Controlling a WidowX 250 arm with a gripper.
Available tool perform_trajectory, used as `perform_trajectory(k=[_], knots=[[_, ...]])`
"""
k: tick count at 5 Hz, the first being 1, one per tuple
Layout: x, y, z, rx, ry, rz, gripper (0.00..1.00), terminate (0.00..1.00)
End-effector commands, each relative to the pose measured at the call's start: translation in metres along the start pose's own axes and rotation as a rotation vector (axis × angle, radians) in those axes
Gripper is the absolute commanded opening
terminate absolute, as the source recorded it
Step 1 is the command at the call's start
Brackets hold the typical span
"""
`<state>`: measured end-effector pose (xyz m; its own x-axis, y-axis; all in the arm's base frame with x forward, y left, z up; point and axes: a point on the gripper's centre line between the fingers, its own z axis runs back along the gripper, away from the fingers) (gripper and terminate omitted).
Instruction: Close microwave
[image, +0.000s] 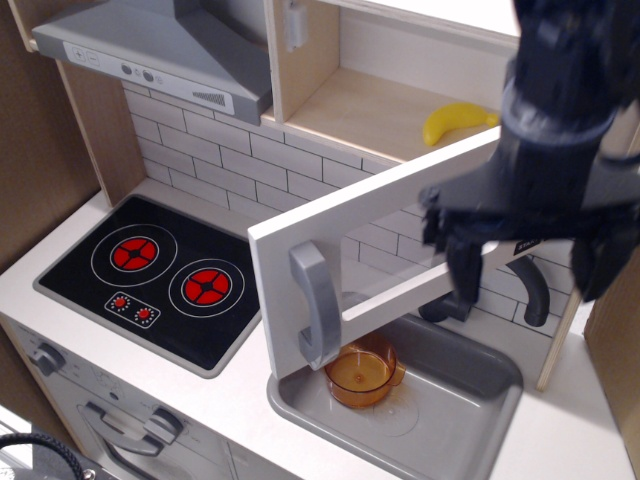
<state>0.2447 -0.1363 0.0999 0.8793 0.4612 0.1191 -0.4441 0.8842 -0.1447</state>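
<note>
The toy microwave's white door (375, 210) stands swung wide open, with its grey bar handle (314, 305) at the near left end. The wooden cavity (360, 105) behind it is open and holds a yellow banana (455, 120). My black gripper (530, 265) is in front of the door's right part, over the keypad, which it hides. Its two fingers (465, 270) point down and are spread apart, holding nothing.
A grey range hood (160, 45) hangs at top left. A black stovetop (160, 275) with red burners lies at left. A grey sink (450, 400) below the door holds an orange cup (363, 372). A dark faucet (535, 290) stands behind the sink.
</note>
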Motion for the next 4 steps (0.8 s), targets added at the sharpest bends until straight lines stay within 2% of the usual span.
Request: perform_trajectory(k=[1,2,3,4], knots=[[0.017,0.028,-0.038,0.054,-0.008,0.062,1.0,0.0],[0.029,0.047,-0.053,0.092,-0.008,0.074,1.0,0.0],[0.056,0.066,-0.049,0.095,-0.094,0.053,1.0,0.0],[0.085,0.075,-0.042,0.089,-0.194,-0.056,1.0,0.0]])
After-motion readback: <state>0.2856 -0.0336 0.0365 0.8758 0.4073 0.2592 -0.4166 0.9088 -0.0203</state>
